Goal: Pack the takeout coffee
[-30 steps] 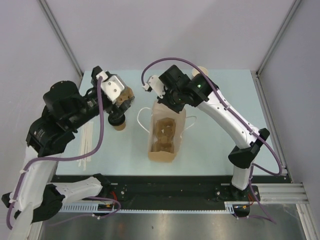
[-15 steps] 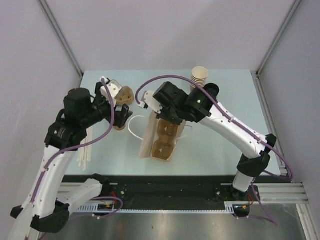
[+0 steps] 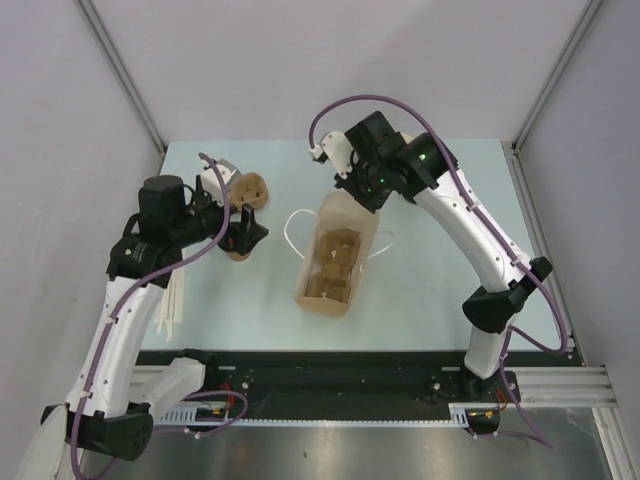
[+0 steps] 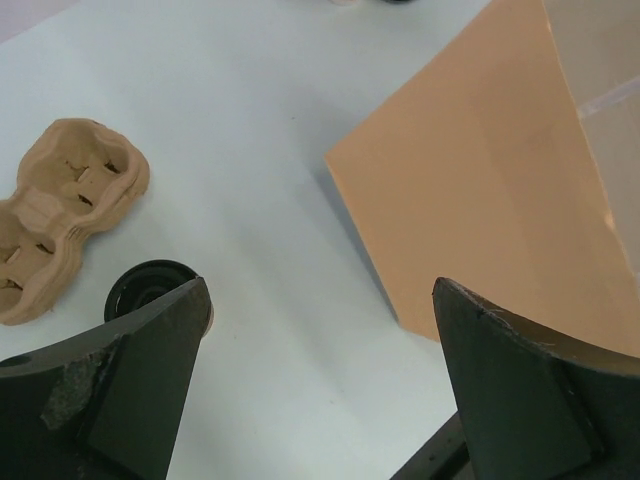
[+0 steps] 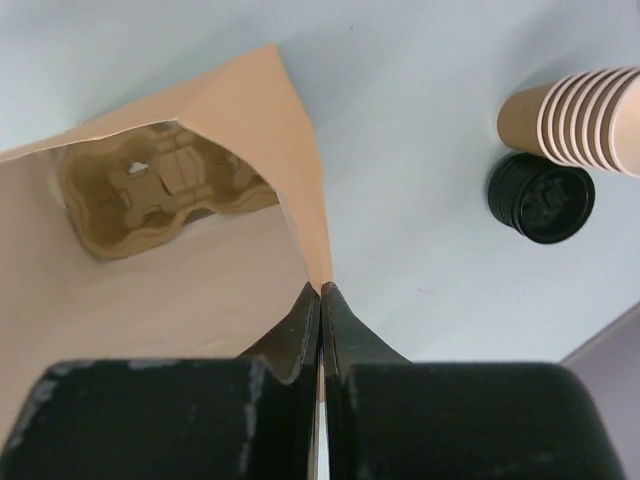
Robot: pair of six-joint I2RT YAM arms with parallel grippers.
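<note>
The pale desk (image 3: 440,290) carries everything; its near edge lies behind the arm bases and much of its left side is under the left arm.

The paper bag (image 3: 355,218) stands near the middle of the desk with its mouth open upward. A moulded cup carrier (image 3: 330,262) lies at its bottom. The wrist view shows only one end of that carrier, and the rest is cut off by the bag wall.

The right pincer (image 5: 320,295) is closed tight on the bag's far rim, with the paper edge pinched between its two tips.

A second carrier (image 3: 252,188) lies loose toward the far left corner. It is cut off at the frame edge in the left wrist view.

The left pincer (image 4: 320,300) hangs spread wide over bare desk to the left of the bag, gripping nothing.

A stack of tan cups (image 5: 585,115) stands by the far edge. It shows clearly only in the right wrist view, cropped at the frame, because from above the right arm covers most of it. Black lids (image 5: 541,197) sit just beside it, and how many there are cannot be told.

The takeout coffee (image 4: 148,288) stands on the left part of the desk, between the loose carrier and the bag and apart from both. Its black lid and a bit of its tan cup show, partly behind the left finger (image 4: 130,390). From above it is mostly hidden under the pincer.

Pale stirrers (image 3: 172,300) lie near the left edge, partly under the arm.
</note>
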